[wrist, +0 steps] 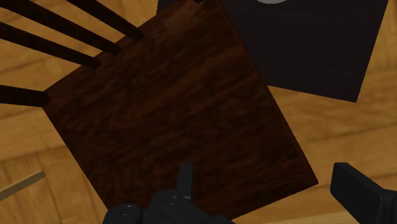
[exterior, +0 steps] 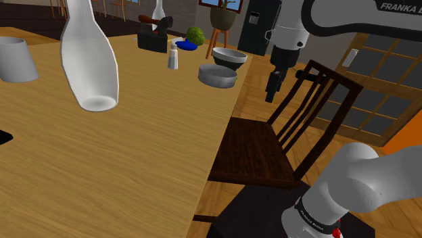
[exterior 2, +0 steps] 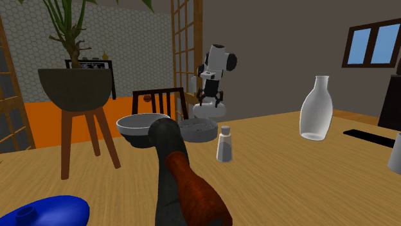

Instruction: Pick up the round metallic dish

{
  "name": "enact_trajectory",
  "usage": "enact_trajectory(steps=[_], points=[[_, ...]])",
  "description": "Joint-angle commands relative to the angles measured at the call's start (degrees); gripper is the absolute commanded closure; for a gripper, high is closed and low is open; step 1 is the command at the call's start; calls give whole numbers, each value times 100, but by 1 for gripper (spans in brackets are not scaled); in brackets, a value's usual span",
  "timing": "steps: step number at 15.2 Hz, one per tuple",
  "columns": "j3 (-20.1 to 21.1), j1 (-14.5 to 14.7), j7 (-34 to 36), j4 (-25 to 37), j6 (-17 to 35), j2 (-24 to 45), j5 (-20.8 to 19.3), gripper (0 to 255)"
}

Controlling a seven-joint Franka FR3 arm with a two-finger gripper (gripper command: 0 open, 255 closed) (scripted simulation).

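Gripper (exterior: 271,94), jaws wide and empty, hangs over the dark chair (exterior: 253,145); the round grey dish (exterior: 218,76) sits at the table (exterior: 135,162) edge nearby, best approached from above, straddling its rim.

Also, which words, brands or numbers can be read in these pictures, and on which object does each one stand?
"FRANKA E", cut off by the picture's edge: on the white-and-dark robot arm's upper link, in the shoulder view.
Small light lettering on a dark band around the white lower joint of the arm, near the stand: "FRANKA EMIKA".
Nothing else can be read.
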Motion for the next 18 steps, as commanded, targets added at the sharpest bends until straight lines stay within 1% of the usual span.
enact_trajectory(steps=[1, 6, 10, 14, 18], points=[[0, 0, 0, 0, 0, 0, 0, 0], [-157, -157, -139, 701, 412, 1008, -231, 0], [-263, -262, -243, 1380, 628, 1816, -374, 0], [-357, -351, -349, 2170, 742, 2629, -483, 0], [-441, -429, -465, 3088, 750, 3461, -559, 0]])
